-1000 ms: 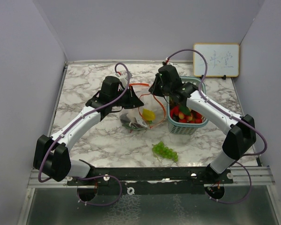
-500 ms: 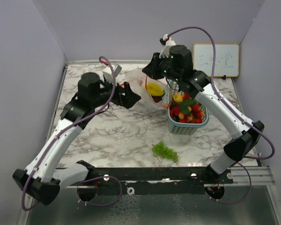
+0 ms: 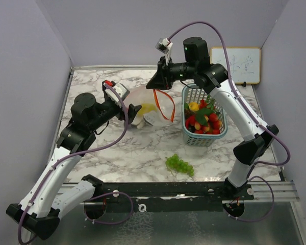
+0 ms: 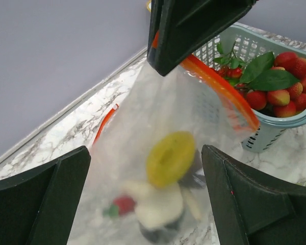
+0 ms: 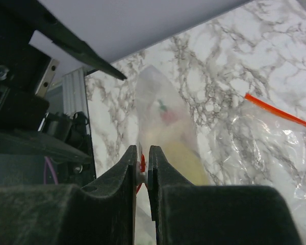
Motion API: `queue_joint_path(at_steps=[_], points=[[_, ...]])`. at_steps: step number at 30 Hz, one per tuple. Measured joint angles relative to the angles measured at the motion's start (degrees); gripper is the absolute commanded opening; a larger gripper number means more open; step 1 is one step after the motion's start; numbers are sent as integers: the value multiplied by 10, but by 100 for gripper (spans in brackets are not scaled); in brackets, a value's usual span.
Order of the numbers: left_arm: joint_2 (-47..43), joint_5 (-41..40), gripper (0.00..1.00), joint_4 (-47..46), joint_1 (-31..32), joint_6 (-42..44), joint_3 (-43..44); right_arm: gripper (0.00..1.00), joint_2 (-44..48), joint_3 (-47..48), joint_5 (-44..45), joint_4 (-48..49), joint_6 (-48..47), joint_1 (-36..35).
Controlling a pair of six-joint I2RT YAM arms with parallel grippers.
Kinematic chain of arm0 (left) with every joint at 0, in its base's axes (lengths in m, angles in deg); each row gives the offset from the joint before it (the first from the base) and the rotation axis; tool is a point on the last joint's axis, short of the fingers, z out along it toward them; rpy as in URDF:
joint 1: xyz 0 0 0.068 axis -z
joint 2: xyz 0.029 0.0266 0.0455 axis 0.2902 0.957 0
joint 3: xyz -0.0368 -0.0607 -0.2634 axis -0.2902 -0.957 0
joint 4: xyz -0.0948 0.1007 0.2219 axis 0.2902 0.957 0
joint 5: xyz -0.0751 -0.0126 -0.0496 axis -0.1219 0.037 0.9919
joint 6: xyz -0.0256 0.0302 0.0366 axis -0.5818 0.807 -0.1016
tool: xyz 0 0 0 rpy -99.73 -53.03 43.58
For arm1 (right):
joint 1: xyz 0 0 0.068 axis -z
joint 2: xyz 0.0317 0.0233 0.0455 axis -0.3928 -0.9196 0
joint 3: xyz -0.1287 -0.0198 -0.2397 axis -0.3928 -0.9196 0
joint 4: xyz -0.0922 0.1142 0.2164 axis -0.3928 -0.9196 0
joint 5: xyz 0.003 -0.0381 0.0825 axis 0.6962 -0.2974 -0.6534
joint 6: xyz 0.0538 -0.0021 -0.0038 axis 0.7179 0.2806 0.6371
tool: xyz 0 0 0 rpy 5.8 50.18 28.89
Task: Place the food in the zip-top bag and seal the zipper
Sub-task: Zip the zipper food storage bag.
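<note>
Clear zip-top bag [image 3: 143, 104] is dangling from the right claw [image 3: 157, 86], which is pinching its zipper [image 3: 167, 104] (left claw [image 3: 131, 113] is gaping, empty).

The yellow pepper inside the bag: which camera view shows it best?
Left wrist: the yellow pepper fills mid-frame, seen through the bag. Top external shows a small yellow patch; right wrist only a pale yellowish blur.

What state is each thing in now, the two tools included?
left tool: open, empty.
right tool: shut on the zipper.
zip-top bag: raised by its mouth, unsealed.
zipper: open.
yellow pepper: inside the bag.
green grapes: lying outside the bag.
basket: upright, holding red fruit.
</note>
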Motion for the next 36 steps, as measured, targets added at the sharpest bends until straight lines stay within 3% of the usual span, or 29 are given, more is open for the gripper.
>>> queue_joint_path(at_steps=[6, 12, 18, 27, 34, 35, 36], points=[[17, 41, 91, -12, -1, 24, 14, 9, 16, -30, -84, -19, -35, -1], [21, 150, 84, -58, -1, -20, 19, 9, 49, -90, -136, -20, -42, -3], [54, 217, 81, -81, -1, -67, 19, 9, 66, -106, -150, -20, -45, -3], [70, 243, 76, -90, -1, -97, -3, 10, 86, -107, -160, -21, -56, -3], [80, 265, 60, -135, -1, -132, -13, 10, 87, -109, -165, -24, -57, -3], [82, 270, 53, -142, -1, -141, -17, 10, 87, -109, -166, -24, -57, -3], [83, 274, 39, -148, -1, -147, -21, 10, 87, -109, -167, -24, -57, -3]])
